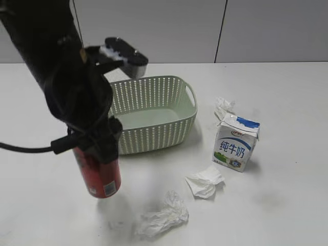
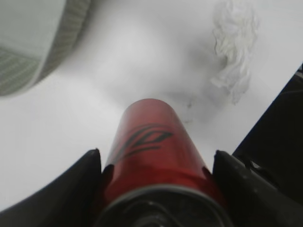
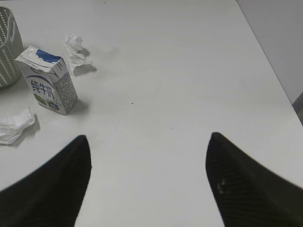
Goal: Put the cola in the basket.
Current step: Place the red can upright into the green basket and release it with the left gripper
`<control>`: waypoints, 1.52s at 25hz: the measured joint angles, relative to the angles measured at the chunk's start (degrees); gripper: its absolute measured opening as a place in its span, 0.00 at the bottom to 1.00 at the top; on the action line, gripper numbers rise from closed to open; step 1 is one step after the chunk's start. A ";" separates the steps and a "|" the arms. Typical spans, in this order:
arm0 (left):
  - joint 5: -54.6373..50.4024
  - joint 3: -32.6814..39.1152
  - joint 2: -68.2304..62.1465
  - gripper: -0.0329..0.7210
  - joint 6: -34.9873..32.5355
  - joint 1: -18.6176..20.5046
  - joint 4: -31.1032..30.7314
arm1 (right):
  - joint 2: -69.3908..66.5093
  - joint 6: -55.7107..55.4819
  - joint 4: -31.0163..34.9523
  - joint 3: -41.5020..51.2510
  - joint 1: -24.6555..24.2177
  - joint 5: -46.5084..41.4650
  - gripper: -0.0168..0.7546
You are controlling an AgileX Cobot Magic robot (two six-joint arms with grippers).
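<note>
The left claw (image 2: 156,189) is clamped on the upper body of the tall slim red metal cola can (image 1: 100,177), which hangs clear of the white worktop (image 1: 287,92) at about seven o'clock from the pale green perforated plastic basket (image 1: 154,110). The can looks rigid, smooth and probably slippery, so a mid-wall squeeze suits it. The right claw (image 3: 147,182) stands apart, holding nothing.

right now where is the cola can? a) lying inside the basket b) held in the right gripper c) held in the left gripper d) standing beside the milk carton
c, the left gripper has its fingers on both sides of the red cola, which is outside the basket.
</note>
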State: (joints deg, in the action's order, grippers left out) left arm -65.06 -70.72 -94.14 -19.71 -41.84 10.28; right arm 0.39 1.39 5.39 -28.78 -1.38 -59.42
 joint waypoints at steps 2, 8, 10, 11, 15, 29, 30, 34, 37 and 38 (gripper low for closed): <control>-1.30 -3.51 0.00 0.75 0.07 0.00 -1.11 | 0.00 0.00 0.00 0.00 0.00 0.00 0.76; -4.99 -14.28 -0.54 0.75 0.22 0.00 -5.24 | 0.00 0.05 0.00 0.00 0.00 0.00 0.76; -5.30 -17.88 -1.95 0.75 0.22 0.00 -6.38 | 0.00 0.05 0.00 0.00 0.00 0.00 0.76; -5.36 -19.88 -3.04 0.75 0.22 0.00 -6.85 | 0.00 0.05 0.00 0.00 0.00 0.00 0.76; -5.54 -27.85 -8.18 0.75 0.22 0.20 -7.76 | 0.00 0.05 0.00 0.00 0.00 0.00 0.76; -3.78 -38.34 -24.27 0.75 0.22 4.66 -9.54 | 0.00 -0.02 0.00 0.00 0.00 0.00 0.76; -2.81 -38.39 -24.96 0.75 0.22 4.88 -9.49 | 0.00 -0.02 0.00 0.00 0.00 0.00 0.76; 0.57 -38.40 -27.80 0.75 0.22 5.14 -8.65 | 0.00 0.05 0.00 0.00 0.00 0.00 0.76; 1.78 -38.40 -29.50 0.75 0.22 5.14 -6.98 | 0.00 0.05 0.00 0.00 0.00 0.00 0.76; 2.06 -38.40 -29.94 0.75 0.22 5.14 -6.49 | 0.00 0.05 0.00 0.00 0.00 0.00 0.76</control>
State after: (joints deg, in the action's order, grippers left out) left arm -62.99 -109.13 -124.08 -19.49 -36.70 3.79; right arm 0.39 1.44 5.39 -28.78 -1.38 -59.42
